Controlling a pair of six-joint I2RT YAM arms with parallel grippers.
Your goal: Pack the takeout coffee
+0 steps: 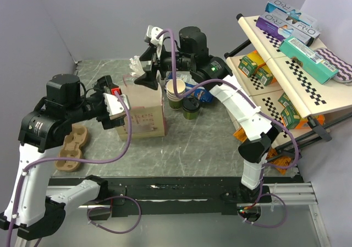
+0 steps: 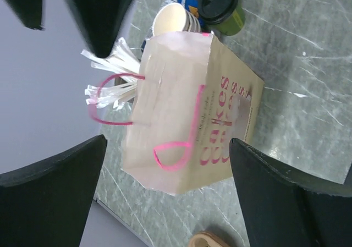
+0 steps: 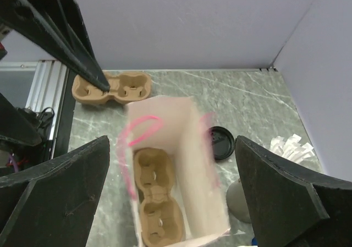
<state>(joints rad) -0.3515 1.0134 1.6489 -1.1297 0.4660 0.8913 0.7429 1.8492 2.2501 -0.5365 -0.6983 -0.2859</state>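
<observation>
Showing, at far left, a brown pulp cup carrier (image 1: 71, 145) lying flat on the grey marbled bench (image 1: 209, 148). Just right of it, left gripper (image 2: 168, 142) with fingers spread wide apart, holding nothing, pointed at the side of a tan paper bag (image 1: 144, 114) with pink handles and pink lettering. Bag standing upright and open near the middle of the bench, with a second pulp carrier (image 3: 157, 203) lying inside it. Behind the bag, a bunch of thin white wrapped sticks (image 2: 110, 76). Above the bag's open mouth, right gripper (image 3: 170, 142), also spread wide and empty, looking down into the bag. Right of the bag, a stack of cream paper cups (image 1: 175, 93). Just beside that stack, takeout coffee (image 1: 191, 108): dark green cup, black lid on, upright on the bench, outside the bag, touched by neither gripper. At far right, a slanted shelf rack (image 1: 305, 95) carrying boxed goods.
</observation>
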